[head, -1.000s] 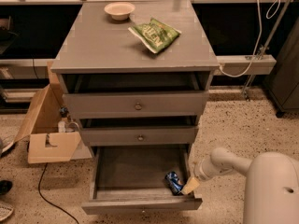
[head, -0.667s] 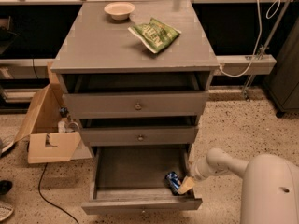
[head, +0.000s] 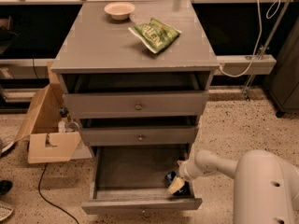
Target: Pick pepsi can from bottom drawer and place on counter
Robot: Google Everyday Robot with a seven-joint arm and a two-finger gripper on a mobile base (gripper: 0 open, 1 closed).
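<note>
The bottom drawer (head: pixel 131 171) is pulled open below two upper drawers. The blue pepsi can (head: pixel 170 177) lies in its front right corner, mostly hidden by my gripper. My gripper (head: pixel 176 185) reaches down into that corner from the right, its pale tip right at the can. The white arm comes in from the lower right. The grey counter (head: pixel 107 41) on top of the cabinet holds a bowl and a chip bag.
A green chip bag (head: pixel 155 34) and a small beige bowl (head: pixel 119 10) sit on the counter. An open cardboard box (head: pixel 46 129) stands on the floor left of the cabinet. A white cable (head: pixel 252 45) hangs at the right.
My gripper has moved a little further left and down into the drawer's right corner, covering more of the can.
</note>
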